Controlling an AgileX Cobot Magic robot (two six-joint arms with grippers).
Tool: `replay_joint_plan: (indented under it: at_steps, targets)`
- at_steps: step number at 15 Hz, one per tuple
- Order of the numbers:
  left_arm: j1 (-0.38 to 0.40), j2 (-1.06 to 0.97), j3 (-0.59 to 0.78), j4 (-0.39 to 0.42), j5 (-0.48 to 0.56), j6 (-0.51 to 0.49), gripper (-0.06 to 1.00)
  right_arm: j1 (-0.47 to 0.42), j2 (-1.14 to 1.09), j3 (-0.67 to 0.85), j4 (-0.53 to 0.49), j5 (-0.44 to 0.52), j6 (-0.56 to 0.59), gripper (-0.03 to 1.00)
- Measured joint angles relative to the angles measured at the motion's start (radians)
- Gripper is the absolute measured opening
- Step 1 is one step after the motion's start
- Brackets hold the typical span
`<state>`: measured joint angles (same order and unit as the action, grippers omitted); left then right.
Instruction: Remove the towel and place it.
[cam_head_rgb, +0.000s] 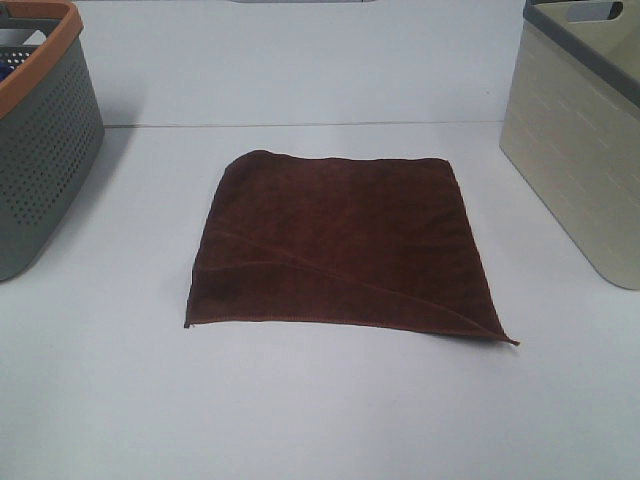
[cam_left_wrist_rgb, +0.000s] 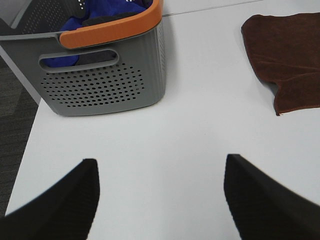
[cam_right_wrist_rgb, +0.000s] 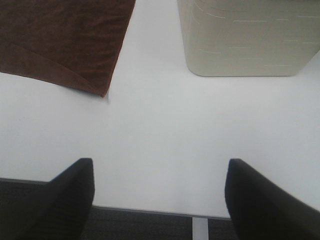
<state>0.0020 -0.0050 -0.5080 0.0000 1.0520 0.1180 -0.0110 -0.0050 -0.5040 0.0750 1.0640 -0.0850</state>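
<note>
The towel (cam_head_rgb: 340, 240), dark reddish-brown and roughly square with a folded layer across its near part, lies flat on the white table (cam_head_rgb: 320, 410) between two baskets. Its corner shows in the left wrist view (cam_left_wrist_rgb: 287, 55) and in the right wrist view (cam_right_wrist_rgb: 65, 40). My left gripper (cam_left_wrist_rgb: 160, 200) is open and empty, over bare table near the grey basket, well clear of the towel. My right gripper (cam_right_wrist_rgb: 160, 200) is open and empty, over the table's front edge, apart from the towel's near corner. Neither gripper shows in the exterior high view.
A grey perforated basket with an orange rim (cam_head_rgb: 40, 140) stands at the left and holds blue cloth (cam_left_wrist_rgb: 107, 12). A beige basket with a dark rim (cam_head_rgb: 580, 150) stands at the right (cam_right_wrist_rgb: 245, 35). Dark floor lies beyond the table's front edge (cam_right_wrist_rgb: 150, 220).
</note>
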Motion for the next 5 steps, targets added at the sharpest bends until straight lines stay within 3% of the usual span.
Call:
replay_joint_plan:
  at_steps: [5]
  targets:
    - [0.0, 0.0, 0.0, -0.005, 0.0, 0.0, 0.68, 0.0, 0.0, 0.0, 0.0, 0.0, 0.0, 0.64]
